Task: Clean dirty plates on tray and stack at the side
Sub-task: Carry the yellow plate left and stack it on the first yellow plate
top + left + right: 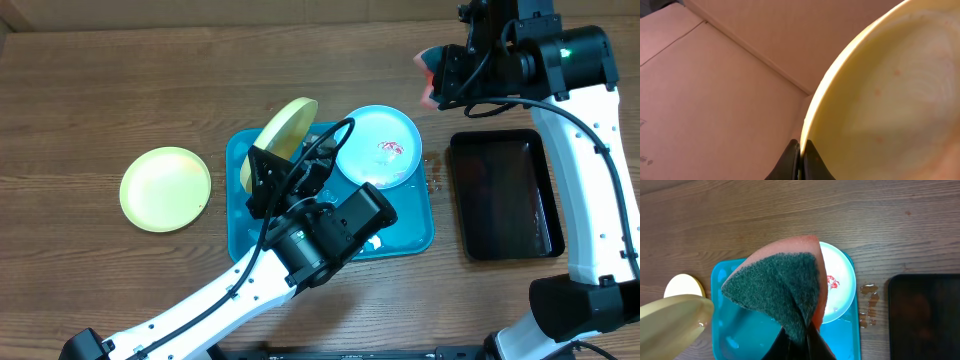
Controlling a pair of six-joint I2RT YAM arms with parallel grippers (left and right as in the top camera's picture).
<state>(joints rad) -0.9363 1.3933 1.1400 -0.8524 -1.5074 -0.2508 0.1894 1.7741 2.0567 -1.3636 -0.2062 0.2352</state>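
Plates are the job; the tilted plate [285,127] is yellow-green and hangs on its edge over the tray [405,235]. The left gripper [801,152] is pinched tight on its rim. The right gripper [799,341] is squeezed on a sponge [775,285], up high and well away from that plate.

I think the step now is setting the tilted plate onto the other yellow-green plate at the left, though the left wrist view shows faint red dots on its face. To do it well, bring the tilted plate over the other one; turn it level and lower it until it rests there; keep the sponge out of the way. Move softly, since only a thin bit of rim is held and the plate could slip or turn.

The blue plate [378,145] lies on the tray's far right corner with red sauce [390,150] on it. Another yellow-green plate [165,188] lies on the table [100,80] to the left and looks clean.
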